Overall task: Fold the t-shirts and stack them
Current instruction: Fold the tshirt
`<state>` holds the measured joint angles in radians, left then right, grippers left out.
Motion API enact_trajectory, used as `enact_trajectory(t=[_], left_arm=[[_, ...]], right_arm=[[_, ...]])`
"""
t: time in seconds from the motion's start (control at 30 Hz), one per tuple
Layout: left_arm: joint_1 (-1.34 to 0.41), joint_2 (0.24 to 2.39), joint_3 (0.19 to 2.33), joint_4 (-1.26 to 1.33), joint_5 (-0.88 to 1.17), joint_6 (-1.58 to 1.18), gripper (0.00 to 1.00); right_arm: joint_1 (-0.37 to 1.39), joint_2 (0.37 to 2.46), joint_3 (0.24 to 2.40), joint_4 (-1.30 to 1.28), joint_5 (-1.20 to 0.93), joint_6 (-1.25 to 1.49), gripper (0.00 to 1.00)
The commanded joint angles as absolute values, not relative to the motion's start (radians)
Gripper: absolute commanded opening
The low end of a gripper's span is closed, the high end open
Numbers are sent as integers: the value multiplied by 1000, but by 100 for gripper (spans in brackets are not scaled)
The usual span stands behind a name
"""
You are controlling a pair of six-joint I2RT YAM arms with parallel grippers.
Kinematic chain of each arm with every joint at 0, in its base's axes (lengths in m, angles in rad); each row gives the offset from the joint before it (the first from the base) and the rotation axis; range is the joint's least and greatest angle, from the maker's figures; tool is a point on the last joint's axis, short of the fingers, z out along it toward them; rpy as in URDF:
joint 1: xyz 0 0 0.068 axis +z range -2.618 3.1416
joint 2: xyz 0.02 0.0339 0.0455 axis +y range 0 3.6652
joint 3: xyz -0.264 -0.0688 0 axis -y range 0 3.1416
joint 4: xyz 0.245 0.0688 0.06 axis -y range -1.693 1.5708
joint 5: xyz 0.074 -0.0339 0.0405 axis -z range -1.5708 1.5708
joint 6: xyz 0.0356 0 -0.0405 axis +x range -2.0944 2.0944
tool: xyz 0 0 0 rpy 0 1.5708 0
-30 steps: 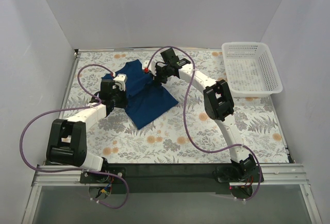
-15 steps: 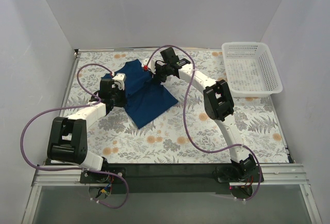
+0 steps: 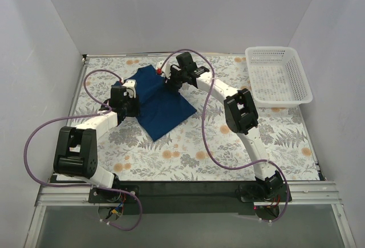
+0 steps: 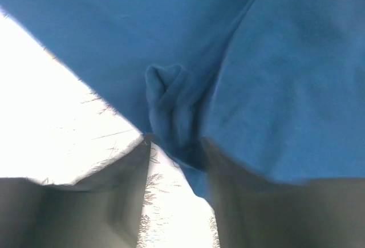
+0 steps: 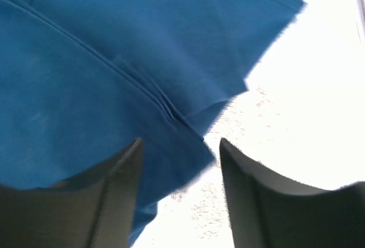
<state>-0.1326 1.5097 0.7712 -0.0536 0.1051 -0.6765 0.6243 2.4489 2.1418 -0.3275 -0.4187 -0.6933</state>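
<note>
Top external view first, going left to right. Spotting the left gripper (image 3: 130, 97) sitting low on the left edge of the navy t-shirt (image 3: 162, 108), leaving the cloth spreading out to its right across the floral table (image 3: 188, 151).

Switching to the left wrist view: seeing the left fingers (image 4: 122, 194) standing parted a little, with a puckered ridge of blue fabric bunching up right between the tips and a sliver of table peeking through the gap below it. Not looking clamped, just sitting there.

Moving right, finding the right gripper (image 3: 171, 81) hanging over the shirt's far edge, putting part of the shirt between the two grippers and part on the near side of this one.

Hopping to the right wrist view: catching the right fingers (image 5: 251, 202) spread well apart and pinching nothing. Also seeing a few layered shirt edges running diagonally just ahead of the tips, blue cloth filling everything to their left, and washed-out bright table showing to their right.

Finishing well off to the right of that gripper: noticing a white lattice basket (image 3: 268, 48) sitting at the far right corner of the table, well apart from the shirt.
</note>
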Motion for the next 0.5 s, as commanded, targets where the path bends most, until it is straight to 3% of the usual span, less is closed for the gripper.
enact_trajectory(t=[0.0,0.03,0.07,0.1,0.13,0.17,0.23,0.33,0.47], left_arm=[[-120,1502,830,-48,-76,-754,44],[-120,1499,845,-45,-115,-768,58],[-120,1488,856,-48,-174,-775,60],[-120,1479,864,-48,-193,-784,67],[-120,1468,876,-46,-219,-791,80],[-120,1442,879,-46,-248,-796,83],[-120,1408,887,-54,-249,-795,83],[-120,1319,874,-96,-145,-804,82],[-120,1226,854,-247,87,-954,79]], right_arm=[[637,2410,2122,-142,-257,-506,54],[640,2404,2112,-120,-211,-473,59],[640,2399,2109,-95,-166,-436,59],[638,2382,2105,-63,-82,-410,59],[638,2375,2100,-52,-45,-370,58],[635,2352,2089,-49,-22,-358,57],[627,2318,2059,-51,-46,-339,52],[606,2231,1974,-111,-153,-376,52],[523,2070,1804,-307,-703,-529,66]])
